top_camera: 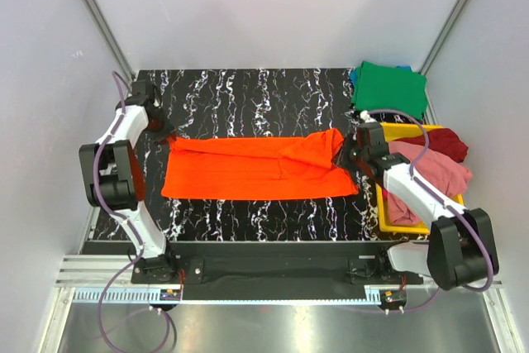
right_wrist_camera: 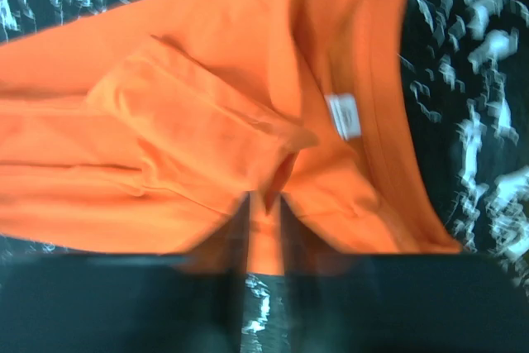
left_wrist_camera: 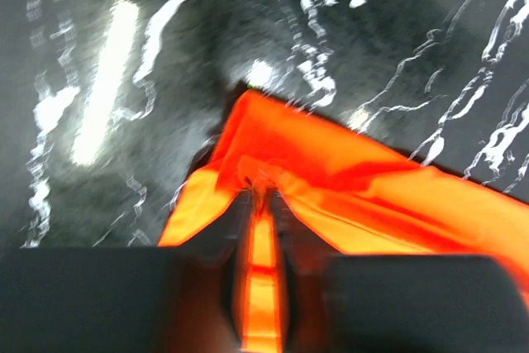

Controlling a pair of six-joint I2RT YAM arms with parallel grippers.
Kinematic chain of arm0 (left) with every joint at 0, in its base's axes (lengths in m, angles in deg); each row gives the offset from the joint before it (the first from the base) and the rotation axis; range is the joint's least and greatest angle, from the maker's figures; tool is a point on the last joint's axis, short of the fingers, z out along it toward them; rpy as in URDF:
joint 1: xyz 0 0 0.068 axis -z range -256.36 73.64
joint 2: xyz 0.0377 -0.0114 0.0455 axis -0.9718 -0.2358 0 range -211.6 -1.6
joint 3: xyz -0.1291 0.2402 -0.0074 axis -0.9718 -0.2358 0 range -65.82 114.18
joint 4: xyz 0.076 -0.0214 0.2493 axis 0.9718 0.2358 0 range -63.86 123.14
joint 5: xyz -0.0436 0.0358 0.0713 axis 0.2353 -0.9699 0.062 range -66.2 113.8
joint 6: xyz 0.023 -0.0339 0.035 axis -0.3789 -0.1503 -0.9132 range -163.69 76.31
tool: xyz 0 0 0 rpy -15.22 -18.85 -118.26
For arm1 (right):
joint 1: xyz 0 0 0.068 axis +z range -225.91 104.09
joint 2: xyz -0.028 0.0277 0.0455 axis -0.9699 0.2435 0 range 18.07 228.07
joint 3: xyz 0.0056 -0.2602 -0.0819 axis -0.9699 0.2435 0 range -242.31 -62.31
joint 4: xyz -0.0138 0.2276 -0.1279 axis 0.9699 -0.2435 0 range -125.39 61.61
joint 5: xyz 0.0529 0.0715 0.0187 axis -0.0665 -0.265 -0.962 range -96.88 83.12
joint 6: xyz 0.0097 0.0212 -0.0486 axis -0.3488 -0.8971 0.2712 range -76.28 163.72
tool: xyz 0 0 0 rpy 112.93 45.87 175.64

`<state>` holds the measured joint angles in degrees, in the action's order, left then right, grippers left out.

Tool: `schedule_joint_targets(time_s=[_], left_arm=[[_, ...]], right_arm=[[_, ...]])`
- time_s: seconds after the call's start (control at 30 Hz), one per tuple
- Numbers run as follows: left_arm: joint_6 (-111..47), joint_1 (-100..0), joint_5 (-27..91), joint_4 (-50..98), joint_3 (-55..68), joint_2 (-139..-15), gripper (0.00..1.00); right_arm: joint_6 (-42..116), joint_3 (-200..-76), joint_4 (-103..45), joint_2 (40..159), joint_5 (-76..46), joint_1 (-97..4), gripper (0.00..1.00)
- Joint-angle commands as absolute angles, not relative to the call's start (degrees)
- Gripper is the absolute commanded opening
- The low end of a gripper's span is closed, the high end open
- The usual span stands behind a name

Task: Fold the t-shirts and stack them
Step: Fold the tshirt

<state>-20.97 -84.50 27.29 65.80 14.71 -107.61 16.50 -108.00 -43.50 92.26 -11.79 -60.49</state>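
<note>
Cloth in one bright, solid colour is taking up the middle of the bench (top_camera: 248, 93). It is the orange t-shirt (top_camera: 260, 169), and it is lying folded into a long, flat band on the black, white-veined surface. We are seeing it smooth over most of its length, with a few soft creases gathering toward the right end. There the far corner is rising into a small peak.

Its long axis is running from left to right across the bench, parallel to the near edge. In the right wrist view we are seeing the curved collar and a small white label (right_wrist_camera: 345, 115) sewn inside it, so the neck end is pointing right. The opposite end is pointing left.

The left arm (top_camera: 116, 167) is reaching to the shirt's far left corner. Its jaws are standing narrow, with a strip of orange cloth (left_wrist_camera: 263, 262) running between them and bunching at the tips.

The right arm (top_camera: 413, 188) is meeting the right end. Its jaws are also narrow, and a fold of the shirt (right_wrist_camera: 264, 229) is sitting in the slim gap.

At the far right corner of the bench a green t-shirt (top_camera: 388, 88) is lying folded over a blue one (top_camera: 354, 76). Beside the right arm, a dark red t-shirt (top_camera: 446, 142) and a pink t-shirt (top_camera: 438, 173) are lying crumpled in a yellow tray (top_camera: 384, 212).
</note>
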Motion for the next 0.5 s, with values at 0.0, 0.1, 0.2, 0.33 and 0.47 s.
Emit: schedule_joint_targets(time_s=[0.0, 0.1, 0.2, 0.33, 0.47], left_arm=[[-19.6, -84.8, 20.4, 65.8, 12.2, -101.4, 0.38], [-17.8, -84.7, 15.0, 66.6, 10.6, -98.3, 0.82], [-16.7, -84.1, 11.8, 66.2, 10.4, -95.7, 0.82], [-18.2, -80.0, 9.7, 65.3, 10.4, -96.1, 0.82], [-19.0, -76.7, 9.9, 67.4, 12.3, -100.9, 0.82]], right_arm=[[10.0, -102.4, -39.6, 86.9, -7.2, -60.2, 0.34], [7.8, -99.7, -40.7, 82.6, -5.1, -60.1, 0.85], [6.4, -98.9, -41.6, 79.4, -3.1, -60.0, 0.87], [7.1, -101.3, -41.7, 82.3, -3.7, -60.0, 0.87], [7.5, -105.3, -41.7, 90.3, -6.1, -60.0, 0.86]])
